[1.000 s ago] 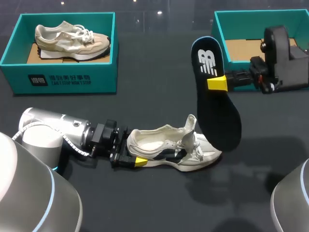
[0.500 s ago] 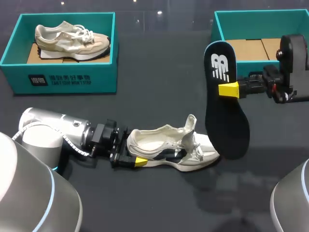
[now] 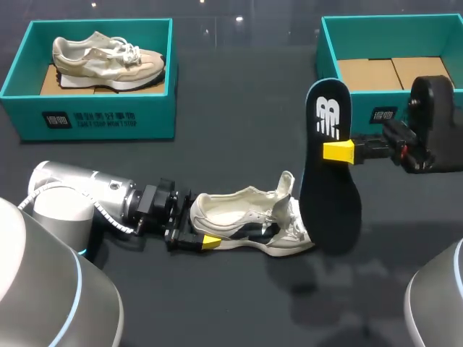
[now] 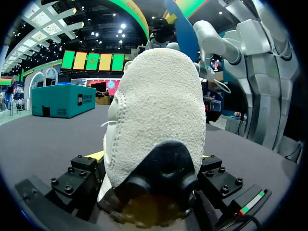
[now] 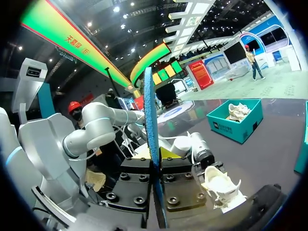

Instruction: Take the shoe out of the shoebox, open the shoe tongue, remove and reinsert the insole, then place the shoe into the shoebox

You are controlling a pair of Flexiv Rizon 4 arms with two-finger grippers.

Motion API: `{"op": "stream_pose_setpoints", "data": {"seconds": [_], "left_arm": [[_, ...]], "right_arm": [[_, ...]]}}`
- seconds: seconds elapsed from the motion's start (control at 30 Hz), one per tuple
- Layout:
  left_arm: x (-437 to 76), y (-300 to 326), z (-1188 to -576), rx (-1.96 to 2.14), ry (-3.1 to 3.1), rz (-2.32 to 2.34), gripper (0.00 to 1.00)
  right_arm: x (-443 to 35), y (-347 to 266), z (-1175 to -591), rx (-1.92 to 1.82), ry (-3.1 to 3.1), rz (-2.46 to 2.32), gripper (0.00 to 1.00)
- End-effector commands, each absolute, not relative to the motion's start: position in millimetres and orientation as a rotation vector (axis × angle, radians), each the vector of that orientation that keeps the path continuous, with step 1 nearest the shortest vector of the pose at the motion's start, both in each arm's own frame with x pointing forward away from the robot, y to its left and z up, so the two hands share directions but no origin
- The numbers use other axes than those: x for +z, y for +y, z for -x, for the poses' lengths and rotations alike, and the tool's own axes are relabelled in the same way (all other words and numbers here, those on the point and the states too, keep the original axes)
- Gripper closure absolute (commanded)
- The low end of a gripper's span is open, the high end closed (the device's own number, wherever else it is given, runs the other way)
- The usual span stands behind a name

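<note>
Our left gripper is clamped on the heel of the shoe. The shoe rests on its sole on the table, toe towards our right. At the shoe's toe end the dark insole stands upright, pinched flat between both fingers of our right gripper. Whether it touches the toe we cannot tell. Beyond the shoe to the right sits an open teal shoebox. Beyond it to the left, a second box holds another shoe.

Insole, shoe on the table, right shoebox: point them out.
insole [image 3: 329,188], head view, black face below the logo
shoe on the table [image 3: 249,217], head view, middle of its upper
right shoebox [image 3: 362,107], head view, front wall
</note>
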State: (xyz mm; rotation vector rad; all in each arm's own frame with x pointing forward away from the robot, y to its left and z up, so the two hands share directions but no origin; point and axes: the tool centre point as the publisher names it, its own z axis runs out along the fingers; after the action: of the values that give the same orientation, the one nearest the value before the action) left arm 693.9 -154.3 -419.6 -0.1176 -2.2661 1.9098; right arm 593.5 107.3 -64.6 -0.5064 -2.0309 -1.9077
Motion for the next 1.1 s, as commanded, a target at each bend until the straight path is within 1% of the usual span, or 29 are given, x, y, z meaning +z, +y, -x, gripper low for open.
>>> {"op": "stream_pose_setpoints", "data": {"seconds": [0.03,0.43,0.9,0.93,0.97,1.0,1.03,1.1], "left_arm": [[-422.8,-154.0,-695.2,1.909,-2.266,0.119,1.0],[-422.8,-154.0,-695.2,1.909,-2.266,0.119,1.0],[-421.7,-153.1,-694.6,1.908,-2.275,0.119,1.0],[-421.5,-152.0,-693.8,1.905,-2.282,0.123,0.83],[-421.1,-151.1,-693.1,1.901,-2.288,0.122,0.58],[-420.7,-150.1,-692.5,1.896,-2.3,0.118,0.05],[-420.5,-149.4,-692.1,1.896,-2.314,0.108,0.0],[-419.9,-147.3,-691.0,1.893,-2.323,0.101,0.0]], "right_arm": [[-63.7,100.4,-590.7,-1.892,-2.026,0.467,1.0],[-59.3,99.7,-585.2,-1.886,-2.003,0.354,1.0],[-57.7,97.9,-582.5,-1.858,-1.997,0.329,1.0],[-57.7,97.9,-582.5,-1.858,-1.997,0.329,1.0],[-57.7,97.9,-582.5,-1.858,-1.997,0.329,1.0],[-57.7,97.9,-582.5,-1.858,-1.997,0.329,1.0],[-57.7,97.9,-582.5,-1.858,-1.997,0.329,1.0],[-57.7,97.9,-582.5,-1.858,-1.997,0.329,1.0]]}}
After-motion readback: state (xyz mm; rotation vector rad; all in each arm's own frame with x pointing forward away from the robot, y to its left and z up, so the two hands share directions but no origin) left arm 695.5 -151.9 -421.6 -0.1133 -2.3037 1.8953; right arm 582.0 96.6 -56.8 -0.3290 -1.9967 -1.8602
